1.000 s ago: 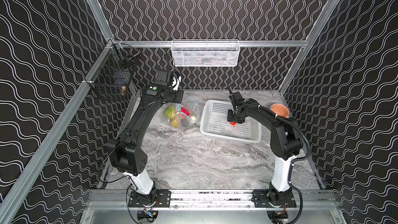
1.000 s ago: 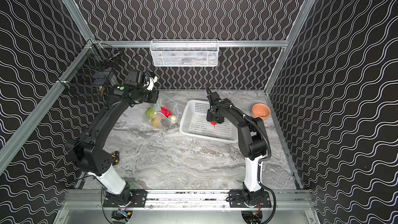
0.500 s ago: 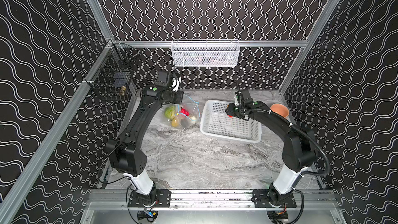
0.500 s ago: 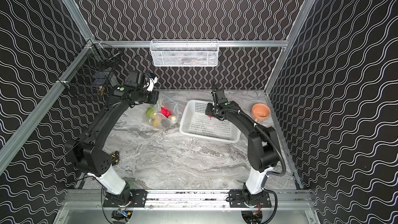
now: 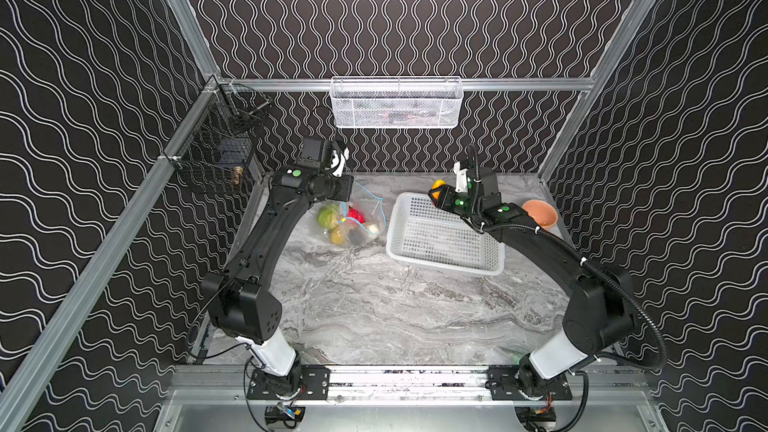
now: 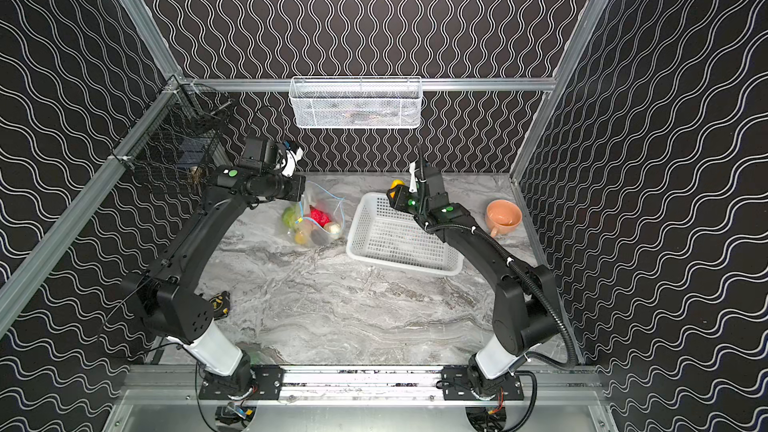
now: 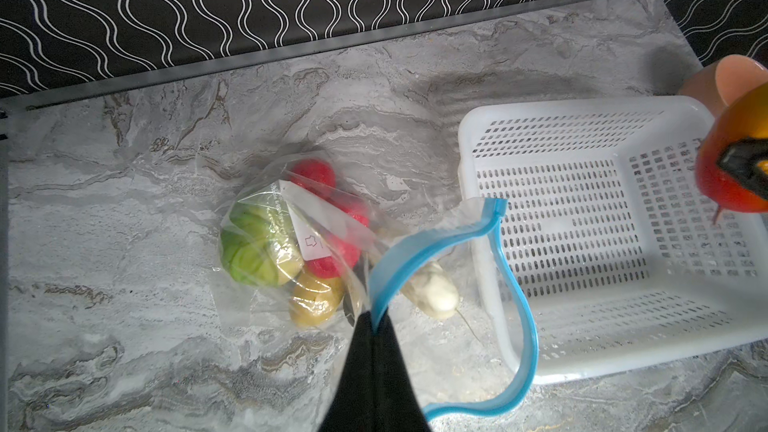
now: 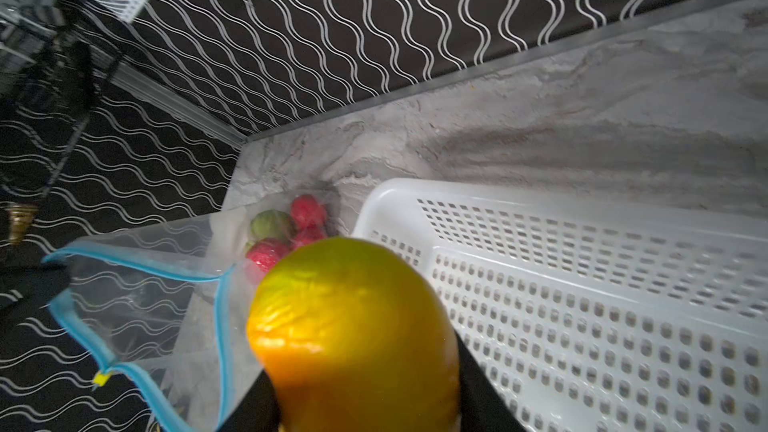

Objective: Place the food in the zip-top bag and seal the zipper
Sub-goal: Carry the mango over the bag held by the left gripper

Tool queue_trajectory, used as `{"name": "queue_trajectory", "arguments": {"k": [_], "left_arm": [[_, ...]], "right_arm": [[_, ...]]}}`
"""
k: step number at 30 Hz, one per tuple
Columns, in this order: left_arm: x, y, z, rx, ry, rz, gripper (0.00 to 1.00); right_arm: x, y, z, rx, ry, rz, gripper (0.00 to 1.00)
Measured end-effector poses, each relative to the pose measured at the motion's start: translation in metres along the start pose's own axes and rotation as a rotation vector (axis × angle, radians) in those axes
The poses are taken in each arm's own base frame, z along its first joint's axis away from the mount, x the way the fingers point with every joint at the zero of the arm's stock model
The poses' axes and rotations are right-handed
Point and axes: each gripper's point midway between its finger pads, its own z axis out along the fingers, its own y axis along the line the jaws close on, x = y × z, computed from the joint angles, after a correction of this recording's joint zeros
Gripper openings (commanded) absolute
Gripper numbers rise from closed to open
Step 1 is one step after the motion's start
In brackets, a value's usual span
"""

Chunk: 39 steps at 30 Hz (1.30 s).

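The left end effector [image 7: 376, 326] is clamping the zipper [image 7: 419, 243] of the flimsy bag [image 7: 266, 184], holding its mouth open; the right end effector [image 5: 436, 195] is gripping the smooth, probably light mango [image 8: 353, 326] mid-body.

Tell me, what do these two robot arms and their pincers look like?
Both the left arm and right arm are matte black with boxy joints, a white sleeve above each base, and green dots near the wrists. A ribbed black hose loops along the right arm. The left gripper has flat, black, tapered fingers.
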Motion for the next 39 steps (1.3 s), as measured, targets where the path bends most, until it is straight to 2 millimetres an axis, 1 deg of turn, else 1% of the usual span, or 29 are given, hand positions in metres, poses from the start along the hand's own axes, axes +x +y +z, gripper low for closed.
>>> {"name": "queue_trajectory", "arguments": {"k": [3, 8, 11, 14, 18, 22, 24, 35, 39], "left_arm": [[0.001, 0.0, 0.003, 0.004, 0.006, -0.001, 0.0], [0.0, -0.002, 0.003, 0.011, 0.005, -0.001, 0.0], [0.0, -0.002, 0.004, 0.011, 0.007, 0.002, 0.0], [0.003, -0.003, 0.003, 0.018, 0.006, 0.002, 0.0], [0.005, -0.004, 0.001, 0.026, 0.001, 0.003, 0.0], [0.003, -0.004, 0.0, 0.027, -0.007, 0.004, 0.0], [0.002, -0.005, 0.0, 0.027, -0.01, 0.004, 0.0], [0.003, -0.004, 0.0, 0.028, -0.011, 0.005, 0.0], [0.004, -0.004, -0.001, 0.028, -0.011, 0.006, 0.0]], "right_arm": [[-0.003, 0.014, 0.0, -0.04, -0.014, -0.014, 0.29], [-0.006, 0.052, 0.001, -0.136, -0.025, -0.052, 0.29], [-0.009, 0.067, 0.001, -0.172, -0.039, -0.071, 0.28], [-0.006, 0.08, 0.001, -0.205, -0.044, -0.096, 0.28], [0.001, 0.108, -0.004, -0.273, -0.056, -0.137, 0.28], [0.004, 0.13, -0.008, -0.321, -0.068, -0.172, 0.28], [0.002, 0.141, -0.009, -0.346, -0.08, -0.186, 0.28], [0.013, 0.168, 0.003, -0.408, -0.068, -0.205, 0.28], [0.022, 0.173, 0.012, -0.423, -0.042, -0.202, 0.28]]}}
